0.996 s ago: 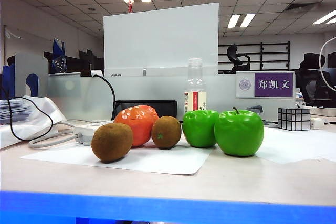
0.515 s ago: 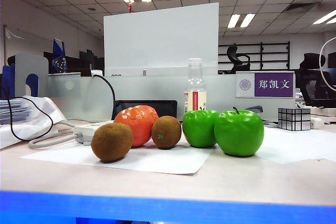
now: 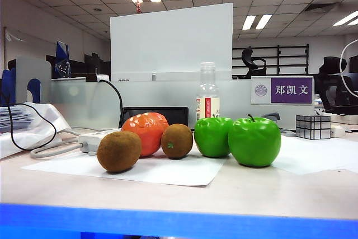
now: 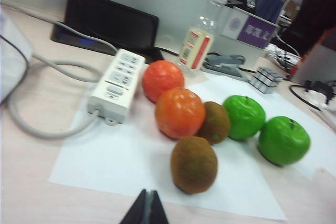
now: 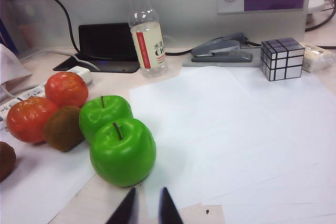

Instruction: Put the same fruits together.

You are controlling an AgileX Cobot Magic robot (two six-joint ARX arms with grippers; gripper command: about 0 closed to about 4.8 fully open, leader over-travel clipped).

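Several fruits sit on a white paper sheet [image 3: 184,173]. In the exterior view a kiwi [image 3: 119,151] lies front left, then a tangerine [image 3: 146,132], a second kiwi [image 3: 177,140] and two green apples [image 3: 213,136] [image 3: 254,140]. No arm shows in that view. The left wrist view has two tangerines [image 4: 179,113] [image 4: 162,78] touching, both kiwis [image 4: 193,164] [image 4: 214,123] and both apples [image 4: 244,117] [image 4: 283,140]. My left gripper [image 4: 147,205] hangs shut and empty, short of the near kiwi. My right gripper [image 5: 147,203] hovers just short of the near apple [image 5: 122,151], jaws slightly apart, holding nothing.
A clear bottle [image 3: 207,93] stands behind the fruits and a mirror cube [image 3: 313,126] at the right. A white power strip [image 4: 116,85] with cables lies left of the tangerines. A grey stapler [image 5: 223,50], a dark pad [image 5: 107,43] and a partition wall line the back. More white paper [image 5: 236,129] covers the right side.
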